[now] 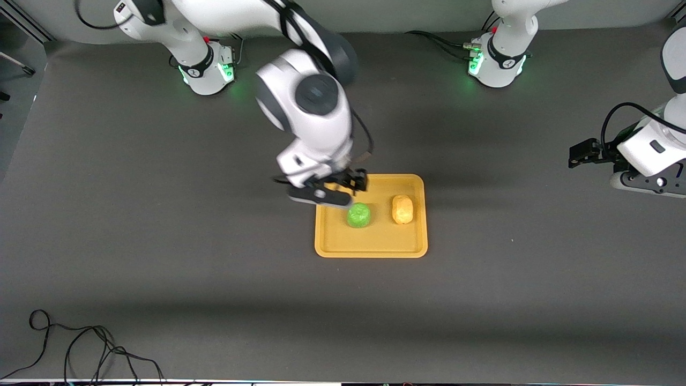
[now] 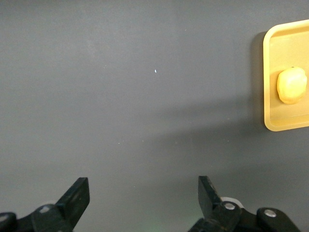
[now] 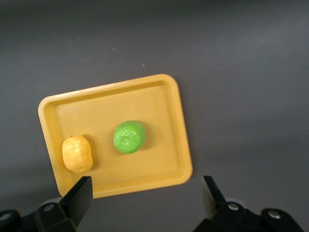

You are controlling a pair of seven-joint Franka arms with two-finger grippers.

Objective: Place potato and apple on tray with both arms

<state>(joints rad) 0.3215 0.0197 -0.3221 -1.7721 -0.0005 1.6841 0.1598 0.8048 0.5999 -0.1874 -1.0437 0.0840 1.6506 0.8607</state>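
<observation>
A dark grey desk (image 1: pixel 161 241) is seen from above, with two white robot arms based along its upper edge. Near the middle of the desk lies a flat orange-yellow tray (image 1: pixel 370 249) with a low rim. Two small things rest on it, side by side and not touching. The green apple (image 1: pixel 358 215) sits toward the right arm's end of the tray. The yellow-tan potato (image 1: pixel 402 209) sits toward the left arm's end.

The right arm reaches out from its base to the tray. Its right gripper (image 1: pixel 343 188) hangs in the air over the tray's edge, on the side nearest the robot bases. In the right wrist view its jaws are spread wide apart and hold nothing. The apple (image 3: pixel 129 137), the potato (image 3: pixel 77 153) and the tray (image 3: pixel 159 92) all lie below them, with the apple apart from both jaws.

The left arm waits at its own end of the desk, well apart from the tray. Its left gripper (image 1: pixel 585 154) hangs over bare desk there. In the left wrist view its jaws are also wide apart and empty, with the tray (image 2: pixel 269 87) and the potato (image 2: pixel 291 85) well off to one side of them.
</observation>
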